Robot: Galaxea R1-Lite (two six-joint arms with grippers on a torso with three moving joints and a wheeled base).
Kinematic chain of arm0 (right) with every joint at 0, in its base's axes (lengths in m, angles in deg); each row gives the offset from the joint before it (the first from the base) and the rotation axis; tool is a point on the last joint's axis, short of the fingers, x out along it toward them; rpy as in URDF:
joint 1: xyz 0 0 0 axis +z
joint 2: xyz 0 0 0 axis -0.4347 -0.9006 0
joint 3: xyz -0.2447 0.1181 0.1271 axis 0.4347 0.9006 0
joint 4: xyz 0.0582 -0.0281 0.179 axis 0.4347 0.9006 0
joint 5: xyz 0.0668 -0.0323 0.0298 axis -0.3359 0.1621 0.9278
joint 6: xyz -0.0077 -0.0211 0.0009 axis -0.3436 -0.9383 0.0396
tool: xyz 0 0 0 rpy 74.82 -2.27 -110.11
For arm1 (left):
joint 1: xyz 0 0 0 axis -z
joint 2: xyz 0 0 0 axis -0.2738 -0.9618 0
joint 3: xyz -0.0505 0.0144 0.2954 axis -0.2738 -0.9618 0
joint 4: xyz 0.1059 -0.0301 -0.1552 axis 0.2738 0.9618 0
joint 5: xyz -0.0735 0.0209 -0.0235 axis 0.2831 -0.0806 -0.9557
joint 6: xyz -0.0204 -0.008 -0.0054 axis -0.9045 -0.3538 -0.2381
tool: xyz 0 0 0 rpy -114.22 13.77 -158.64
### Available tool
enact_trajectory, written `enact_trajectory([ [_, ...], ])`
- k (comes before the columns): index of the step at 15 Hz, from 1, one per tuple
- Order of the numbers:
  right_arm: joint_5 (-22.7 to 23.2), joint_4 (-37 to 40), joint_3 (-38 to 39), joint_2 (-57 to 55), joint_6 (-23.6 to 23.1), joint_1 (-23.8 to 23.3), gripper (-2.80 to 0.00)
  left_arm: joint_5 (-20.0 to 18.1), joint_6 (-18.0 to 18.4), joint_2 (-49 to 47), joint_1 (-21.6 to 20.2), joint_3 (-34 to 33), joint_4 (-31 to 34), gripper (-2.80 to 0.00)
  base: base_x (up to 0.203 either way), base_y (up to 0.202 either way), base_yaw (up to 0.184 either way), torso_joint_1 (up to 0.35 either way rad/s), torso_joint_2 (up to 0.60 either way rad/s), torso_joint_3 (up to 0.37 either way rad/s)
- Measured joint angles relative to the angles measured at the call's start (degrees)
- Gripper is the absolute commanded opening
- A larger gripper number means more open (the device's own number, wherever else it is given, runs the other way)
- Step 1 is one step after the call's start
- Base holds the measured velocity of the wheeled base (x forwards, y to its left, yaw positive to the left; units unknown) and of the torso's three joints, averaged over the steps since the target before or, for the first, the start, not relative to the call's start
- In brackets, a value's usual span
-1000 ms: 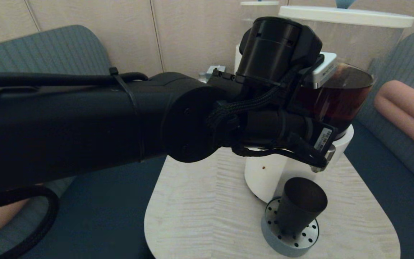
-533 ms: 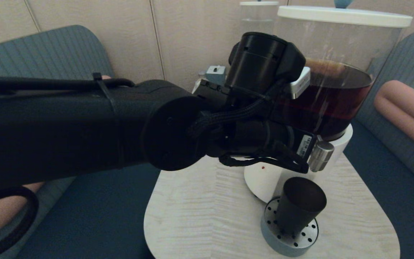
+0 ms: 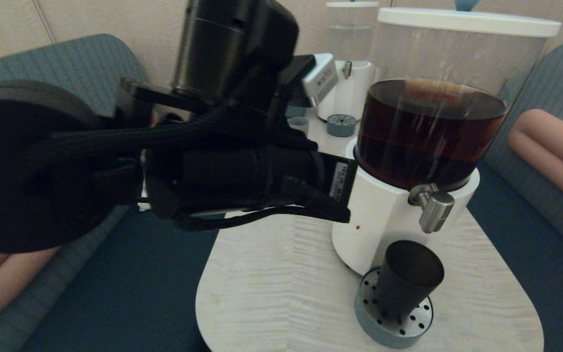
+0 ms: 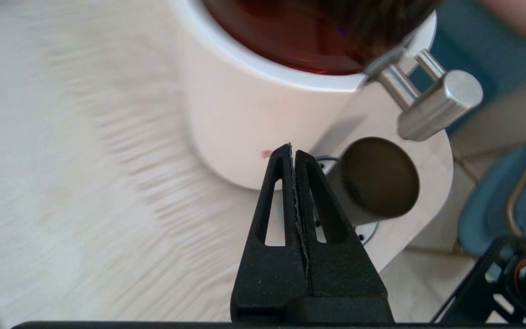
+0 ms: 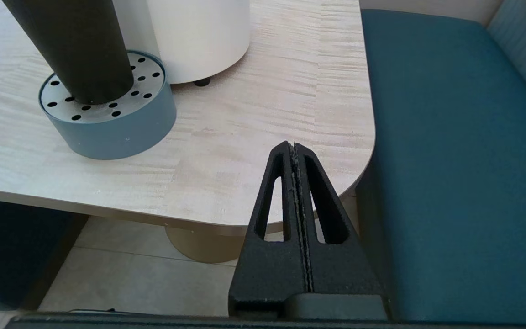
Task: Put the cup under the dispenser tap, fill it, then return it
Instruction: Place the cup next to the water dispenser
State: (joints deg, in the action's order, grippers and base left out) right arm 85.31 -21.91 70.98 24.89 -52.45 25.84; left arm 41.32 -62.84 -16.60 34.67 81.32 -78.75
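While the cup point(image 3: 408, 278) stands upright on the round grey perforated drip tray point(image 3: 393, 326), the dispenser tap point(image 3: 430, 208) juts out directly above its open mouth, apart from the rim. That tray sits on the pale wooden table point(image 3: 281, 293), touching the front of the white base of the big dispenser point(image 3: 384, 215) holding dark brown liquid. To the left of the dispenser base, the left gripper point(image 4: 292, 153) hovers above the tabletop with its two fingers pressed together and nothing between them, tips pointing toward the base, near the cup but not touching it. Off the table's rounded corner on the dispenser's right side, the right gripper point(image 5: 292, 148) hangs low beside the blue seat point(image 5: 450, 160), fingers likewise pressed flat together, empty
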Motion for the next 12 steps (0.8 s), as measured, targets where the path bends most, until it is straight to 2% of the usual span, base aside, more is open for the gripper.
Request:
enact_trajectory([
  [3,0.0,0.0,0.0,0.0,0.0,0.0,-2.8,1.2,-0.4,9.7,-3.1,-11.8,-7.8,-2.8,0.0,0.0,0.0,0.0,0.0,0.0],
  [5,0.0,0.0,0.0,0.0,0.0,0.0,-2.8,-0.2,-0.3,16.4,-5.9,-21.7,-14.6,-2.8,0.0,0.0,0.0,0.0,0.0,0.0],
  [9,0.0,0.0,0.0,0.0,0.0,0.0,-2.8,-8.9,0.3,27.2,-9.3,-42.3,-35.3,-2.8,0.0,0.0,0.0,0.0,0.0,0.0],
  [12,0.0,0.0,0.0,0.0,0.0,0.0,-2.8,-14.7,1.9,28.9,-10.0,-53.5,-45.7,-2.8,0.0,0.0,0.0,0.0,0.0,0.0],
])
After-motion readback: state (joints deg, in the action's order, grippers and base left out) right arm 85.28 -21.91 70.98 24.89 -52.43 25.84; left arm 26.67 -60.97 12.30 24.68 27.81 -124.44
